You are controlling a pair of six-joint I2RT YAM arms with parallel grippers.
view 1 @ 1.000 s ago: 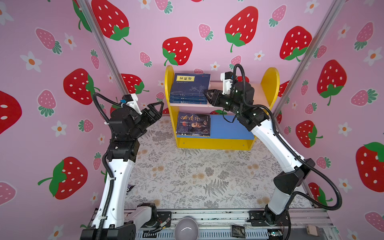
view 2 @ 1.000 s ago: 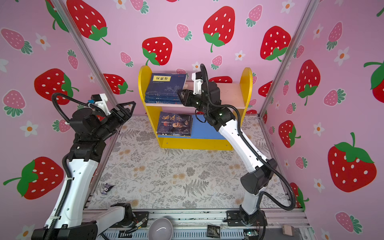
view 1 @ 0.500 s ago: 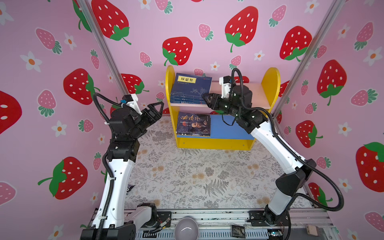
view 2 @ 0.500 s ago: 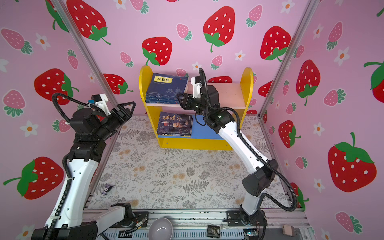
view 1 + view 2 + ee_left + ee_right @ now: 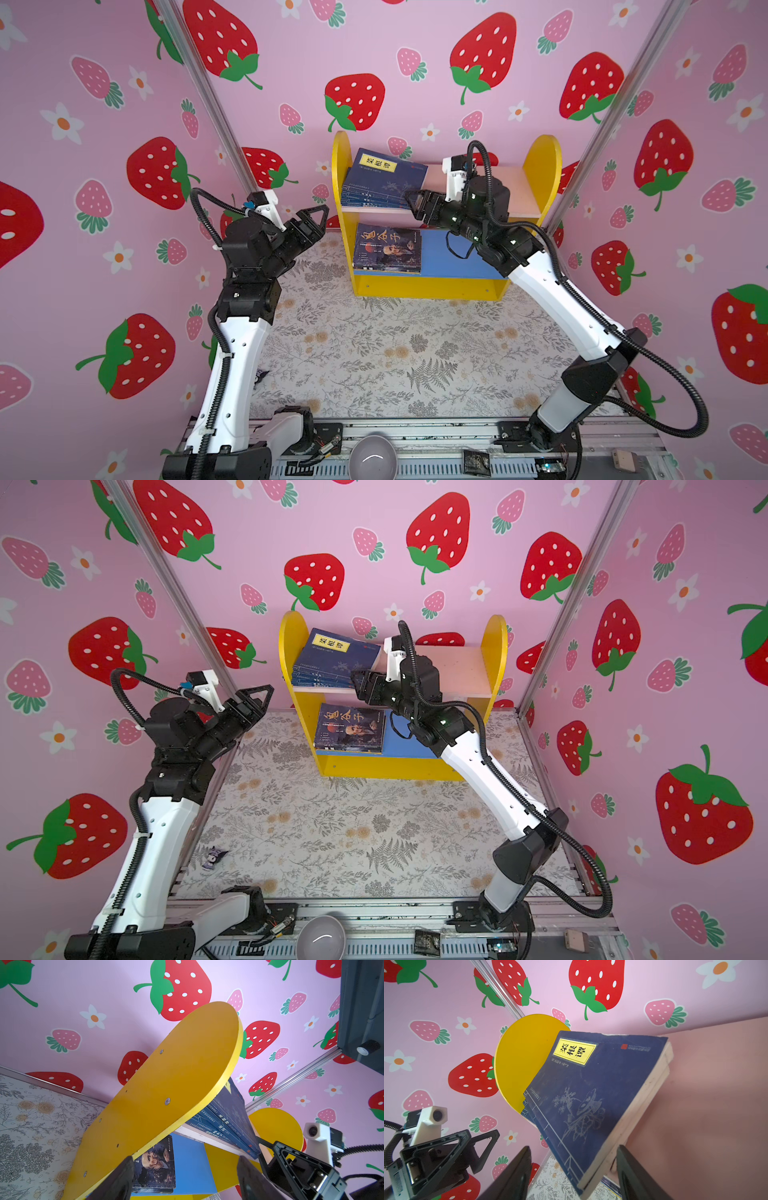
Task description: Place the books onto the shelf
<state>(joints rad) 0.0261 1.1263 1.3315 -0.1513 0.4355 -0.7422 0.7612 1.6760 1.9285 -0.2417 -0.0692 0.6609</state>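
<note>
The right gripper (image 5: 411, 206) straddles the near corner of the navy books (image 5: 384, 183), which lean crookedly on the upper board (image 5: 517, 187) of the shelf (image 5: 542, 162). Brushing that corner on retreat could drag them off. Its jaws stand apart, gripping nothing; the left gripper (image 5: 322, 220), beside the shelf, is likewise apart and empty.

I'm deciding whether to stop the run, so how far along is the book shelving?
Nearly done. Done: the navy stack rests on the pink upper board of the shelf, leaning on a yellow side panel; the portrait book lies on the blue board. In hand: nothing; the right gripper stands open at the stack's corner, the left gripper open beside the shelf. Left: perhaps squaring the tilted stack; I see no loose book.
</note>
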